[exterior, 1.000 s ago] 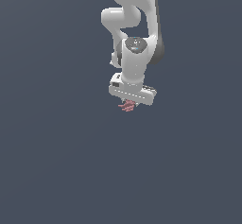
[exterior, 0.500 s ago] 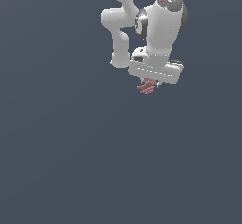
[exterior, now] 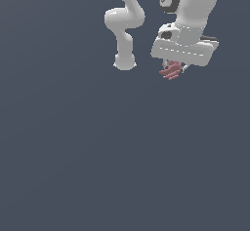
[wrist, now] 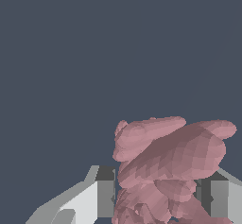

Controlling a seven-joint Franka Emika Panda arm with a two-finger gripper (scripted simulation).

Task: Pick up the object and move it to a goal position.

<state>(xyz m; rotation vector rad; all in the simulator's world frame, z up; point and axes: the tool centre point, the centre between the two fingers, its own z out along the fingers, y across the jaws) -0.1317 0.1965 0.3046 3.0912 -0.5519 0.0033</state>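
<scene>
Over the last second I see the arm carry the small pink-red ridged lump (exterior: 171, 71) up and toward exterior view's right. White fingers (wrist: 105, 192) clenched on it; transport under way, goal not visible.

the pink-red ridged object (wrist: 165, 171) sits clamped between the gripper's (wrist: 158, 194) two grey fingers (wrist: 105, 192) against plain dark background.

Object (wrist: 170, 166) matt, ridged; fingers (wrist: 105, 197) smooth.
</scene>
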